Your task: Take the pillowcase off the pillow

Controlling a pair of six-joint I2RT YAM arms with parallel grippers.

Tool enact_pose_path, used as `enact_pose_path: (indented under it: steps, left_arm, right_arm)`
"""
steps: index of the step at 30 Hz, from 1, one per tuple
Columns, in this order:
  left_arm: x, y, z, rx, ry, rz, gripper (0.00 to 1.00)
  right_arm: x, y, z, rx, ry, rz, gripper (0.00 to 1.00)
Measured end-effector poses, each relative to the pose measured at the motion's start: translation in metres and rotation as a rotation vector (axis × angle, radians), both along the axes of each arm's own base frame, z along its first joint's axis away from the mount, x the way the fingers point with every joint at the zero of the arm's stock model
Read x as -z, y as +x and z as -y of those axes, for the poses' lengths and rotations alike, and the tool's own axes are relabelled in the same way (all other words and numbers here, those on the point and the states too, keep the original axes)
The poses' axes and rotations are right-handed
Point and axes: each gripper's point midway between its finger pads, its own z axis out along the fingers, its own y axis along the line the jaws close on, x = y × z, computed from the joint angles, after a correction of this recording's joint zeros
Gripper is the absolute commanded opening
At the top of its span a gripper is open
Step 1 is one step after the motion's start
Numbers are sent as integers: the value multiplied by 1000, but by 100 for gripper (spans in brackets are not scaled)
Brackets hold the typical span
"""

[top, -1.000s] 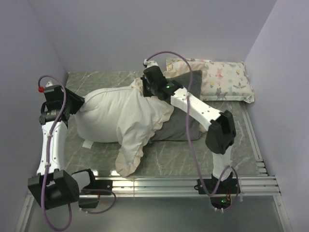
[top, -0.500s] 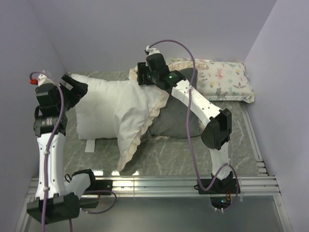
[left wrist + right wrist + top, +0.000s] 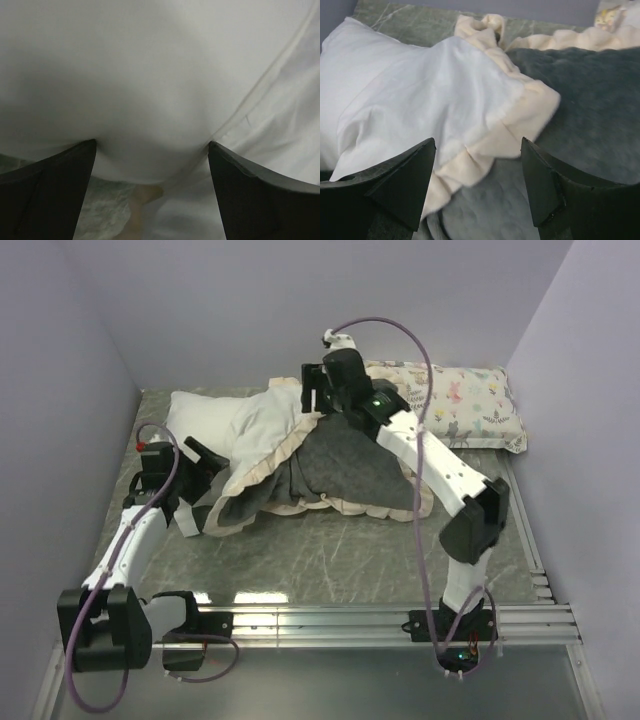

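The plain white pillow [image 3: 208, 414] lies at the back left of the table, its right part under the pillowcase [image 3: 345, 465]. The pillowcase is spread dark grey side up, with a cream frill and its white inside folded over the pillow. My left gripper [image 3: 212, 468] is open at the pillow's near edge. In the left wrist view the left gripper [image 3: 151, 144] stands wide, with the pillow [image 3: 150, 75] bulging between its tips. My right gripper [image 3: 310, 405] hangs open above the frill. In the right wrist view the right gripper [image 3: 477, 140] holds nothing, with the pillowcase [image 3: 590, 100] and pillow [image 3: 350, 75] below it.
A smaller animal-and-plant print pillow [image 3: 462, 405] lies at the back right against the wall. The grey marbled table top [image 3: 330, 550] shows in front of the pillowcase. A metal rail [image 3: 380, 618] runs along the near edge. Purple walls close in on the left, back and right.
Both grippers have opened. The pillow has dropped from the left gripper's hold to the back left. The pillowcase has fallen flat over it. The left arm has lowered, and the right gripper has pulled up and back.
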Motion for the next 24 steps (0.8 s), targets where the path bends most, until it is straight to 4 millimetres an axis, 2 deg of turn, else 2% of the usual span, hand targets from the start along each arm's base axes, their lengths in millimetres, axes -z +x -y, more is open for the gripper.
enact_pose_path:
  steps: [2,4,7,8,10,11,13,15,17,20,21,22,24]
  left_arm:
    - [16,6,6,6,-27,-37,99]
    - [19,14,8,1,-46,-39,97]
    - [20,22,6,-14,-55,-28,81]
    - [21,24,5,-23,-57,-28,62]
    - [24,29,3,-42,-60,-38,43]
    - [26,31,2,-50,-60,-42,25]
    - [29,35,1,-59,-64,-47,1]
    - [31,38,2,-60,-64,-52,0]
    - [30,39,2,-61,-64,-48,0]
    - [30,40,1,-66,-59,-43,0]
    - [30,40,1,-67,-57,-42,0]
    - [29,40,1,-70,-54,-41,0]
    - [27,39,0,-74,-50,-40,0]
  right_arm:
    - [-10,-15,15,15,3,17,78]
    - [-13,-35,34,23,9,28,79]
    - [-6,-64,55,18,19,26,79]
    - [-1,-70,58,13,23,20,79]
    - [19,-83,60,-17,31,-6,79]
    - [33,-88,60,-33,27,-26,79]
    - [66,-98,59,-62,10,-75,79]
    - [99,-108,59,-84,-24,-132,80]
    - [117,-115,56,-95,-59,-155,82]
    - [122,-115,42,-107,-86,-130,81]
    - [123,-112,38,-102,-99,-121,78]
    - [126,-108,35,-90,-114,-116,72]
    - [134,-99,31,-56,-161,-110,39]
